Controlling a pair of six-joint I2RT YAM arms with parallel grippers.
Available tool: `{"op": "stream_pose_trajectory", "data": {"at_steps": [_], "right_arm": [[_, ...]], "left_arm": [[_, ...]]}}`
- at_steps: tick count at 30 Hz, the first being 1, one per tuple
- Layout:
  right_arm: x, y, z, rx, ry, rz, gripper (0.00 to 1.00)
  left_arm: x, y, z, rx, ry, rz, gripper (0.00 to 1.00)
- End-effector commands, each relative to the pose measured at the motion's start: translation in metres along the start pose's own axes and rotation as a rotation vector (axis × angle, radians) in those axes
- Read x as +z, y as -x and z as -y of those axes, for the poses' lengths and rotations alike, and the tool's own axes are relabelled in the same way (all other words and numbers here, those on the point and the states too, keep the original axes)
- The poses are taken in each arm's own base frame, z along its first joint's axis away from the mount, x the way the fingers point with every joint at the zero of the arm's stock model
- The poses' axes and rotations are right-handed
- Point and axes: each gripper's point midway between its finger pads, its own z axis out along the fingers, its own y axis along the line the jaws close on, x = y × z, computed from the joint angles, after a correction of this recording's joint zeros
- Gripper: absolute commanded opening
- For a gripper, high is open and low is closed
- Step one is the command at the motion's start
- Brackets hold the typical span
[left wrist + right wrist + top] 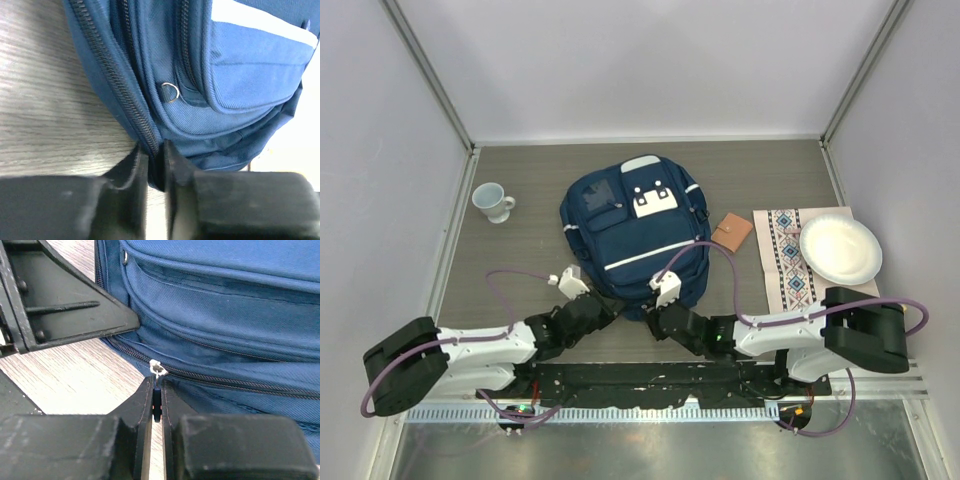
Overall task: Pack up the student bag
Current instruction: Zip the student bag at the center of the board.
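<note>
A large navy blue fabric backpack with thin white stripes and a white patch lay flat in the middle of the grey wood-grain table, its lower edge towards the bottom of the top view. The left gripper sat at the backpack's lower left corner, and its black fingers were pinched close together on the zippered fabric edge. The right gripper, just beside it at the lower edge, was clamped on a small silvery zipper pull on the bag's side zipper. At the upper left of the top view stood a white ceramic mug. To the right of the backpack lay a small brown square wallet, and further right a white round plate rested on a patterned cloth.
</note>
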Motion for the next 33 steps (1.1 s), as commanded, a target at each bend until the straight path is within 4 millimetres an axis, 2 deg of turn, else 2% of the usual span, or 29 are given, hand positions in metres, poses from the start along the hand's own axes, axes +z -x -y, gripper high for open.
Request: {"op": "stream_pose_trajectory", "data": {"at_steps": [1, 2, 3, 5, 6, 9, 11, 12, 17, 23, 24, 25, 26, 28, 29, 33], "right_arm": [[-0.005, 0.022, 0.001, 0.041, 0.001, 0.082, 0.01], [-0.005, 0.019, 0.004, 0.039, -0.008, 0.077, 0.01], [-0.006, 0.016, 0.007, 0.043, -0.019, 0.072, 0.01], [-0.008, 0.013, 0.015, 0.040, -0.052, 0.061, 0.01], [-0.008, 0.009, 0.020, 0.037, -0.063, 0.053, 0.01], [-0.010, 0.004, 0.029, 0.052, -0.084, 0.044, 0.01], [-0.013, 0.000, 0.039, 0.068, -0.099, 0.038, 0.01], [-0.014, -0.003, 0.044, 0.071, -0.110, 0.033, 0.01], [-0.017, 0.002, 0.065, 0.099, -0.159, 0.040, 0.01], [-0.019, 0.011, 0.084, 0.112, -0.207, 0.060, 0.01], [-0.019, 0.010, 0.084, 0.101, -0.201, 0.056, 0.01], [-0.019, 0.012, 0.082, 0.100, -0.193, 0.059, 0.01], [-0.019, 0.014, 0.079, 0.098, -0.177, 0.062, 0.01], [-0.019, 0.017, 0.070, 0.099, -0.134, 0.061, 0.01], [-0.019, 0.018, 0.069, 0.100, -0.126, 0.063, 0.01], [-0.015, 0.016, 0.062, 0.109, -0.096, 0.057, 0.01]], "left_arm": [[0.001, 0.020, 0.039, -0.055, -0.105, 0.090, 0.07], [-0.002, 0.024, 0.038, -0.058, -0.105, 0.106, 0.03], [-0.003, 0.025, 0.024, -0.035, -0.051, 0.111, 0.00], [-0.008, 0.036, 0.012, -0.012, 0.003, 0.159, 0.00], [-0.016, 0.043, 0.000, 0.019, 0.051, 0.172, 0.00], [-0.035, 0.067, -0.019, 0.063, 0.133, 0.241, 0.00], [-0.044, 0.078, -0.025, 0.083, 0.153, 0.263, 0.00], [-0.047, 0.084, -0.037, 0.094, 0.192, 0.272, 0.00], [-0.060, 0.103, -0.045, 0.115, 0.190, 0.273, 0.00], [-0.049, 0.115, -0.049, 0.181, 0.243, 0.213, 0.00], [-0.046, 0.120, -0.047, 0.173, 0.240, 0.215, 0.00], [-0.043, 0.117, -0.042, 0.174, 0.219, 0.190, 0.02], [-0.039, 0.117, -0.039, 0.171, 0.211, 0.189, 0.26], [-0.036, 0.112, -0.032, 0.154, 0.186, 0.160, 0.50], [-0.035, 0.112, -0.025, 0.141, 0.154, 0.157, 0.66], [-0.037, 0.100, -0.012, 0.040, 0.045, 0.124, 0.80]]}}
